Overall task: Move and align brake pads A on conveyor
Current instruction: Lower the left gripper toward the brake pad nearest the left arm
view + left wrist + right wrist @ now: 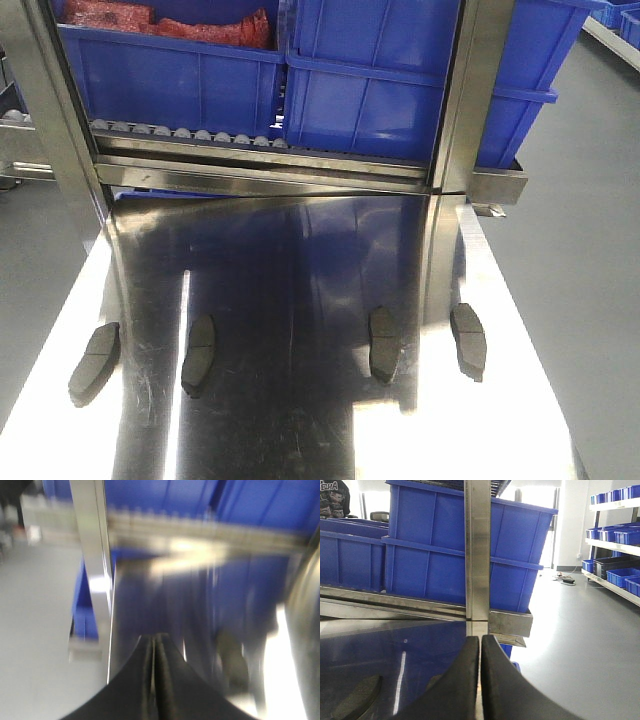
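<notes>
Four brake pads A point(95, 358) point(199, 352) point(384, 343) point(468, 340) dot the front view (wrist views add: left end effector point(154, 637), right end effector point(480, 638) clenched).

**Both grippers closed, nothing between the jaws**

Your left gripper point(154, 640) has its two dark fingers pressed together, with only a thin seam running down between them. That wrist view is blurred, so you cannot make out finer detail of the pads. Your right gripper point(480, 641) shows sharply. Its curved black fingers meet at the tips, a hairline slit stays visible along their length, and they point level and forward.
</notes>
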Motion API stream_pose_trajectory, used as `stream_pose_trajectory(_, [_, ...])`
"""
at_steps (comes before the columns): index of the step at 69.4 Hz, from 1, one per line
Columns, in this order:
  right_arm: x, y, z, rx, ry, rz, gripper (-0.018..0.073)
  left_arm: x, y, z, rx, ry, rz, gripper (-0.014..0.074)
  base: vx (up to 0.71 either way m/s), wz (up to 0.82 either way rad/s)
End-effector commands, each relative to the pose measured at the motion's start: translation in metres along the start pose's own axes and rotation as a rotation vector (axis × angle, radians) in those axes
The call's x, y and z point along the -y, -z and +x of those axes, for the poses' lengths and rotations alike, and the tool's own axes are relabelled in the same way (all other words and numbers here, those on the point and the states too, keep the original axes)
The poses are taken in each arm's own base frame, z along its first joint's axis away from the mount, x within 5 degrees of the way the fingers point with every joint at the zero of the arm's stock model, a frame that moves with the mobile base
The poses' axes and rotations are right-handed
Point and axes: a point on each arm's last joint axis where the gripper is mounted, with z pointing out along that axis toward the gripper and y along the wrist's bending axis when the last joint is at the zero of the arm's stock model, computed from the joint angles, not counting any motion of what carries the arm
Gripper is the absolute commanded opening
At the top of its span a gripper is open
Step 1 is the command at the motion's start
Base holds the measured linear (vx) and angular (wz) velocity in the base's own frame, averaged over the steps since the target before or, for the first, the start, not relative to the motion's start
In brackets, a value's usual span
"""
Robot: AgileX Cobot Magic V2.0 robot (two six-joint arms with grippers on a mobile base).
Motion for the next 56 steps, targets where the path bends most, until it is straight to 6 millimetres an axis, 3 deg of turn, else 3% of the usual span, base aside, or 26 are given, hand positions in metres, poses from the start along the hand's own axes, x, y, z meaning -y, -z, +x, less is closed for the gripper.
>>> stream_pose_trajectory(1, [0.0,0.001,-0.004,0.08,0.005,0.003,-0.001,0.001,-0.008,-0.013,-0.062,-0.001,0.0,-0.0006,0.0,0.0])
stream_pose_trajectory(18, [0.0,0.001,-0.004,0.08,0.005,0.003,-0.001,0.0,-0.03,-0.006,-0.219,0.002,-0.004,-0.0006,0.0,0.0])
stream_pose_trajectory(35, [0.0,0.001,-0.004,0.08,0.005,0.003,-0.001,0.0,-0.035,0.002,-0.318,0.018,-0.008,0.0002,0.0,0.0])
stream_pose_trajectory(56, [0.0,0.001,-0.004,0.08,0.005,0.003,-0.001,-0.001,-0.052,0.006,-0.409,0.015,-0.011,0.0169,0.0,0.0])
